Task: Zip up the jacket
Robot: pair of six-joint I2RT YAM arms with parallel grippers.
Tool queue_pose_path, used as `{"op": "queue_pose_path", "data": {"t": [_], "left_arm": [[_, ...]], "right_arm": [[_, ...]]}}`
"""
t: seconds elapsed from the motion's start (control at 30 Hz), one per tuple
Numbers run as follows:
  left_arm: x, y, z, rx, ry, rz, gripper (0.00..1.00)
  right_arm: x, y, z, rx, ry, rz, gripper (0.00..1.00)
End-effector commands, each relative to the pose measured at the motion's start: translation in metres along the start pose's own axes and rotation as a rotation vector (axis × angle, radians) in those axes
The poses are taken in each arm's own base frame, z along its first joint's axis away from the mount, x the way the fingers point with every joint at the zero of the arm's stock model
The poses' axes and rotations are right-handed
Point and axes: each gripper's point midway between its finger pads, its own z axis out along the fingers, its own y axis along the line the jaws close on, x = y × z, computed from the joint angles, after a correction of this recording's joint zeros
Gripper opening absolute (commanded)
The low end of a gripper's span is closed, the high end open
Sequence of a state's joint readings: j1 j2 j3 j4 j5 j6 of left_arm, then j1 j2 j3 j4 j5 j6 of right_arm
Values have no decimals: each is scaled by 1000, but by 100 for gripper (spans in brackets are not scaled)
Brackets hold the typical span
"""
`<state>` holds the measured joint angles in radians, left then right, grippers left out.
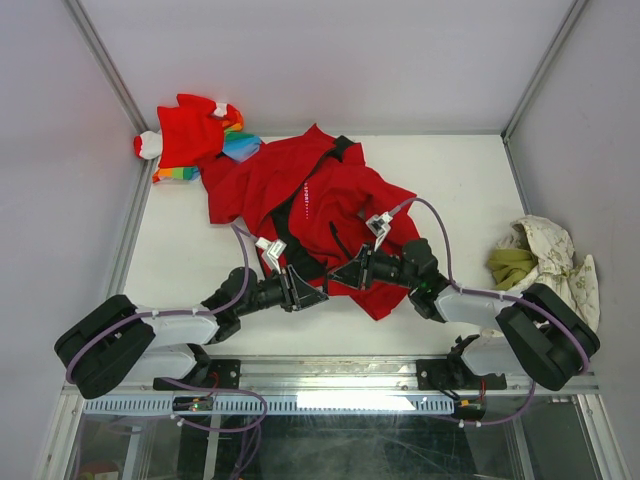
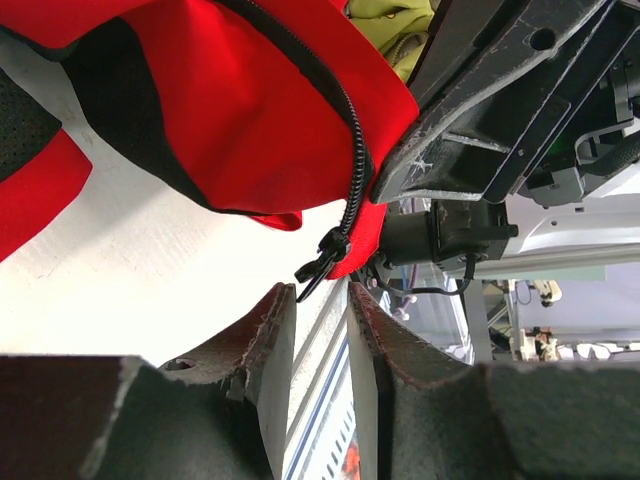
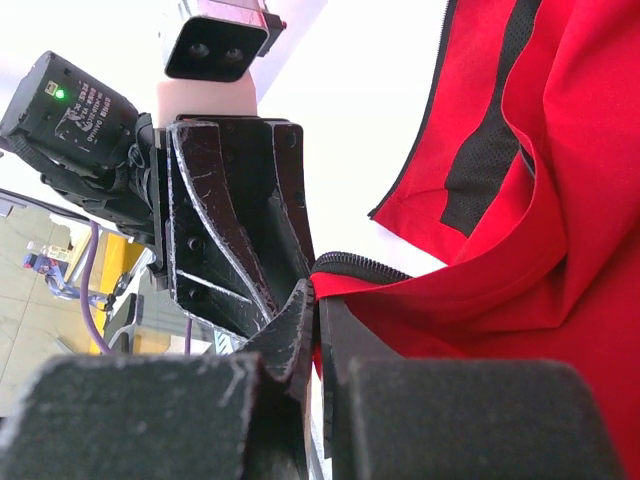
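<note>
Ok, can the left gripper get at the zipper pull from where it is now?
Probably yes. The zipper pull hangs free just ahead of the left gripper, whose jaws stand apart with nothing between. The right gripper pinches the jacket hem close by, but off the line.

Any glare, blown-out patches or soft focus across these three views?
Top view: even light, sharp, only faint shadows around the jacket. Left wrist view: zipper pull crisp, table nearly washed out. Right wrist view: table blown to plain white, the right gripper's fingers close up and slightly soft.
</note>
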<state>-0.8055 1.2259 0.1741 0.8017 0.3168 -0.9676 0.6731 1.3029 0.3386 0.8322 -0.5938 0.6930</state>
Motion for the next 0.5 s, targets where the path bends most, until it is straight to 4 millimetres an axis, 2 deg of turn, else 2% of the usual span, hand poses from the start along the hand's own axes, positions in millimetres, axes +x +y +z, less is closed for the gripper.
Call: {"op": "queue_pose_path", "data": {"t": [0.0, 0.2, 0.4, 0.47], "left_arm": [[-2, -13, 0, 58, -10, 8, 27], [-4, -16, 2, 72, -13, 12, 18], [-2, -17, 1, 76, -5, 16, 0], [0, -17, 0, 77, 1, 12, 0]], "right_arm": [[-35, 23, 6, -69, -107, -106, 0], [-35, 25, 7, -81, -105, -104, 0], [-41, 27, 7, -85, -126, -113, 0], [-46, 29, 7, -88, -141, -118, 0]]}}
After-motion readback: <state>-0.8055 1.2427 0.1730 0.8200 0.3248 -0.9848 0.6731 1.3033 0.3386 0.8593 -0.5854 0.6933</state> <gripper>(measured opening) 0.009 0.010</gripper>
